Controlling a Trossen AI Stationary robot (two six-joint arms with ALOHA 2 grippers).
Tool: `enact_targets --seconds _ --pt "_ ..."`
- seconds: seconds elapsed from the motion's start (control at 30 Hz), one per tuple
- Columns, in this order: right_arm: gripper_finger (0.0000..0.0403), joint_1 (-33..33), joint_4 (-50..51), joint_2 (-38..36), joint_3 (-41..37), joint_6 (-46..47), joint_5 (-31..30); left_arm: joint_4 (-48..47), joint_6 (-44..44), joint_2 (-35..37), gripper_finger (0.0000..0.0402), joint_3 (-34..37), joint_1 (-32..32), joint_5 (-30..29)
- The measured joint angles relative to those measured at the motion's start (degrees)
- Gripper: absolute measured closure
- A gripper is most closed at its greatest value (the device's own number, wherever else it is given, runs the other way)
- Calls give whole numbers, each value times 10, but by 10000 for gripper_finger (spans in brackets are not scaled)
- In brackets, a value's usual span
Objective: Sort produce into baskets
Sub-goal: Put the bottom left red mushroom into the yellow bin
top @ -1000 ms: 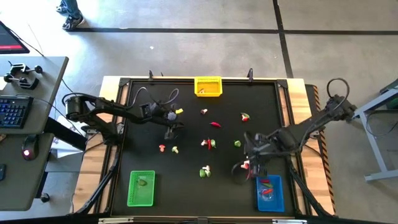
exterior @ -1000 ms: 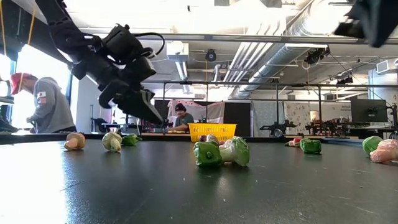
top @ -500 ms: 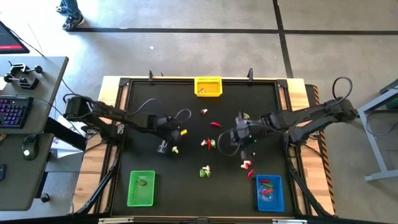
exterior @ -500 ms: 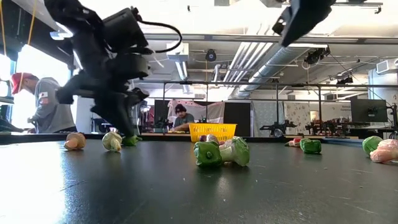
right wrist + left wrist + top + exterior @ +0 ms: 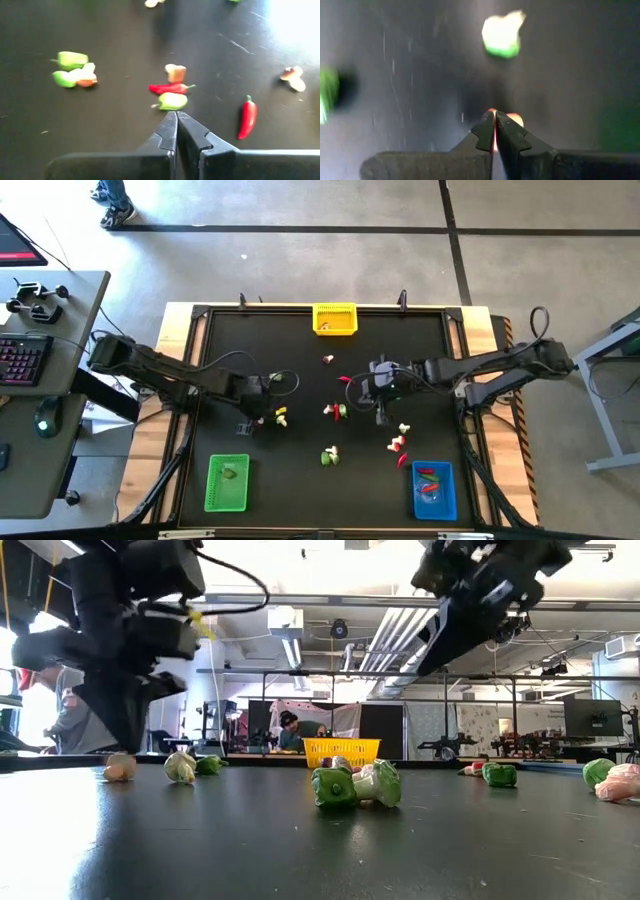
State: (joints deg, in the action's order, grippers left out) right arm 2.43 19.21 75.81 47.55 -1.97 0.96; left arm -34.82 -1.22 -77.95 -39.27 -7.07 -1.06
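Sorting is partly done. The blue basket (image 5: 435, 490) holds red pieces, the green basket (image 5: 227, 482) one green piece, and the yellow basket (image 5: 335, 319) a piece or two. About fifteen pieces of produce (image 5: 329, 456) lie loose on the surface (image 5: 300, 360) between the baskets.

Left tool (image 5: 246, 424), closed and empty, is above the surface near the green basket, a tan piece (image 5: 516, 119) just beyond its tip. Right tool (image 5: 381, 416), closed and empty, hovers near a red-and-green cluster (image 5: 171, 96).

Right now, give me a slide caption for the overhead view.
Two arms reach over scattered toy vegetables between yellow, green and blue baskets.
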Motion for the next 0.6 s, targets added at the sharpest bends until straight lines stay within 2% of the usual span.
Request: enact_targets --seconds 0.2,0.33,0.47,0.6 --pt "403 -11 -69 0 -37 -21 -3 -33 -46 -10 367 0 -1 -11" --pt "403 -16 -74 0 -44 -20 -3 -38 -47 -11 340 -3 -1 -11" --pt "403 -16 -76 0 -44 -21 -2 -98 -73 -8 316 -36 -1 -11" --pt "403 -17 -79 0 -44 -20 0 -167 -129 -7 292 -64 -1 30"
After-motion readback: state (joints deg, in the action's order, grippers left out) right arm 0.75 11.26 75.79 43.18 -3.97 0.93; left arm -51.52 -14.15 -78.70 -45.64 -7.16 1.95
